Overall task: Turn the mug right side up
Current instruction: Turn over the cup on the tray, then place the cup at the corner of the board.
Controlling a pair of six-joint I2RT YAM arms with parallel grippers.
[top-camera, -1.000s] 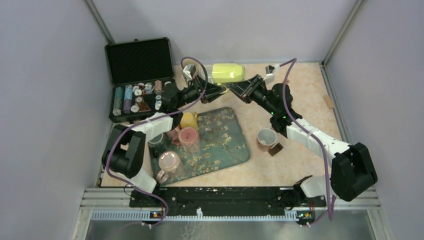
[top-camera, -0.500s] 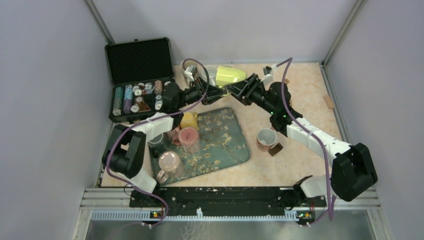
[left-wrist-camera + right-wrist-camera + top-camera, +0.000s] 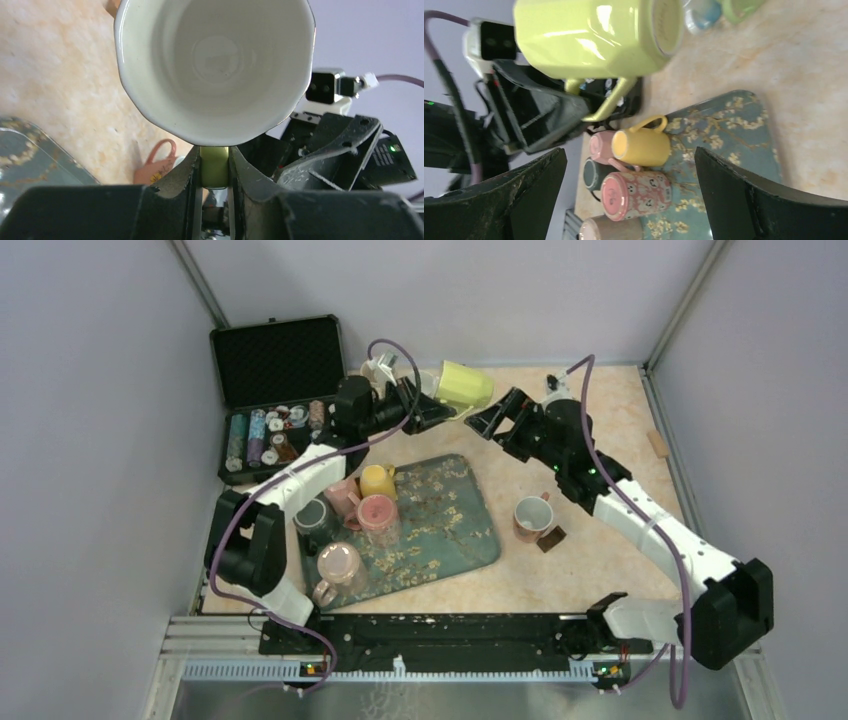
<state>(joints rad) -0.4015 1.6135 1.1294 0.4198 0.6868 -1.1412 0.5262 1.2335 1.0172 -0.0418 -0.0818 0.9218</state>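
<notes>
Two claws in shot, only one loaded. My L gripper (image 3: 215,156) is clamped on the handle (image 3: 215,172) of the lime-green mug (image 3: 215,65), with one finger pressed to each side of the loop.

Mug sits upper centre of the top view (image 3: 465,386), past the far edge of the floral tray (image 3: 455,525), and looks lifted off the table (image 3: 600,430). It's not upright. Its long axis lies roughly level, running left-right across that frame w/ a slight tilt. Mouth points left, straight at my L wrist cam, so I see the white inside down to the bottom. Base w/ foot ring points right. In the R wrist view (image 3: 589,37) the handle points toward the frame bottom.

My R gripper (image 3: 488,418) gapes wide w/ nothing between the fingers. It's just right of the mug's base, not touching.

Elsewhere, a yellow mug (image 3: 378,480) and pink mugs (image 3: 375,515) are on the tray's left part. A chip case (image 3: 275,390) sits upper left.
</notes>
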